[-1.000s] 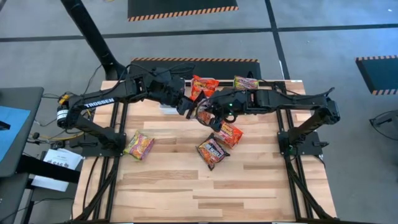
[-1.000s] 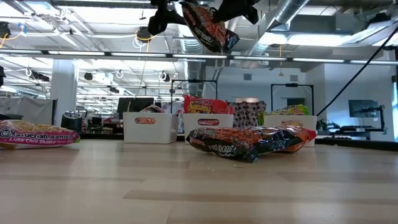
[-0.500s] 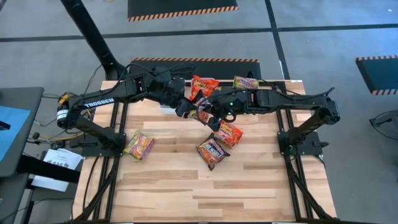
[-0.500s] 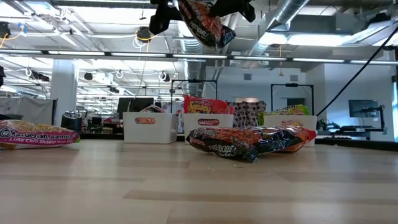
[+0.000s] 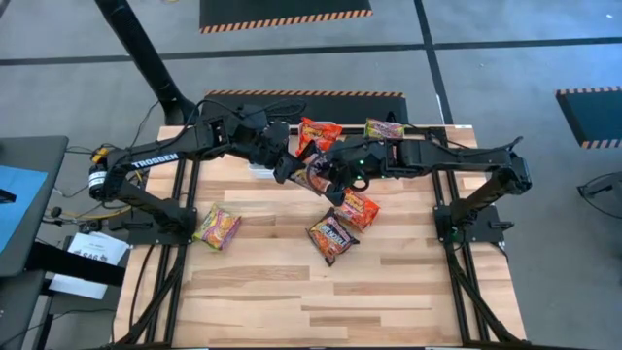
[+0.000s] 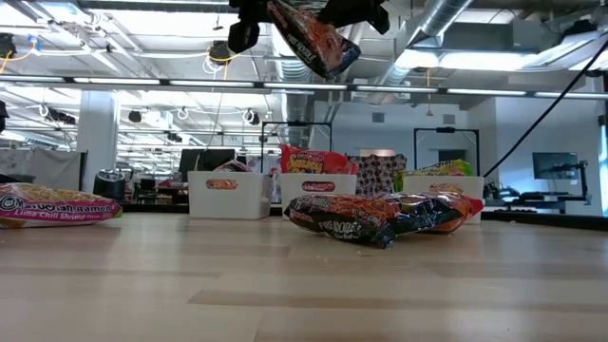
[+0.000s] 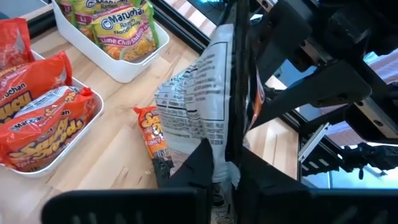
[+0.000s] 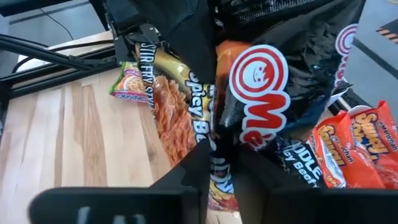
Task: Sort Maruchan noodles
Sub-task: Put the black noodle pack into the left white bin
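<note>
1. The left tool (image 5: 289, 169) is clamped on the edge of a dark noodle packet (image 5: 316, 176), held in the air above the worktop (image 5: 389, 282), just in front of the white bins (image 6: 319, 194).
2. The right tool (image 5: 330, 177) also pinches this packet; whether its grip is loosening cannot be told.
3. Two packets (image 5: 345, 222) lie on the worktop nearer than the bins; a green one (image 5: 218, 228) lies well apart.

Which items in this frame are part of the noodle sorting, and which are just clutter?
Job:
- dark Maruchan packet pinched aloft by the left gripper, with the right gripper at it too
- loose on the table: lime chili shrimp packet, dark beef packet, red-orange packet
- white bins holding packets

Lying about:
- papers beside the table
- striped floor mat
</note>
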